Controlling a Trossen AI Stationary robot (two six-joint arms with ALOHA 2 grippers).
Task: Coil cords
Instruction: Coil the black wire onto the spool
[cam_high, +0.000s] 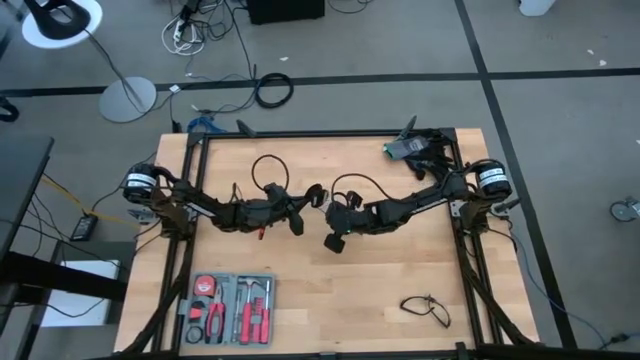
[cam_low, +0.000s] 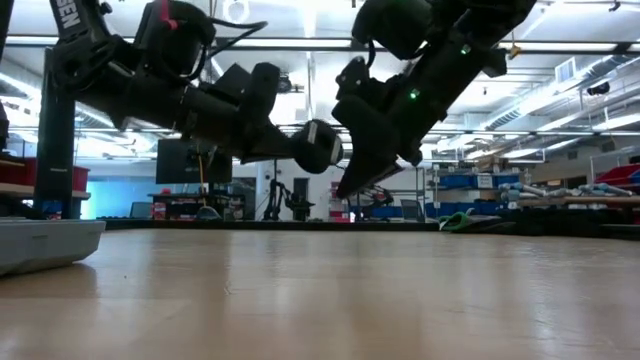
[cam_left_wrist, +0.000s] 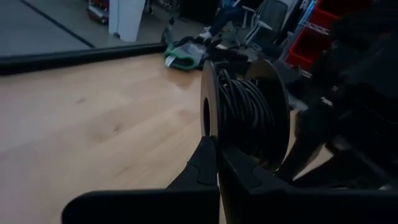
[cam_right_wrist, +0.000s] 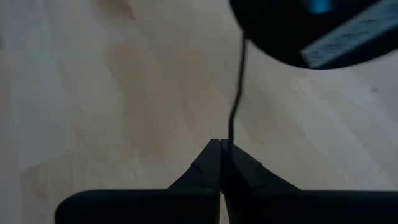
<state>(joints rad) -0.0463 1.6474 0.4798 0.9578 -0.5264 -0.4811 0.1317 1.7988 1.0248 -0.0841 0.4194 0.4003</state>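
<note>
The left gripper (cam_left_wrist: 219, 163) is clamping the rim of a black spool (cam_left_wrist: 245, 109) with dark cord already wound on it, holding it in the air over the middle of the table (cam_high: 400, 285). Just beside it the right gripper (cam_right_wrist: 221, 149) is pinching, jaws together, the thin black cord (cam_right_wrist: 235, 99) that is running up to the spool. To wind well, the right arm is best keeping the cord taut and circling close around the spool, feeding each turn between the flanges. Whether a second, short cord is lying nearby I cannot tell. Both arms are hanging well clear of the tabletop, with open wood toward the front edge; the tool tray (cam_high: 228, 308) at the front left corner and the glasses (cam_high: 427, 308) at the front right are sitting well apart.
</note>
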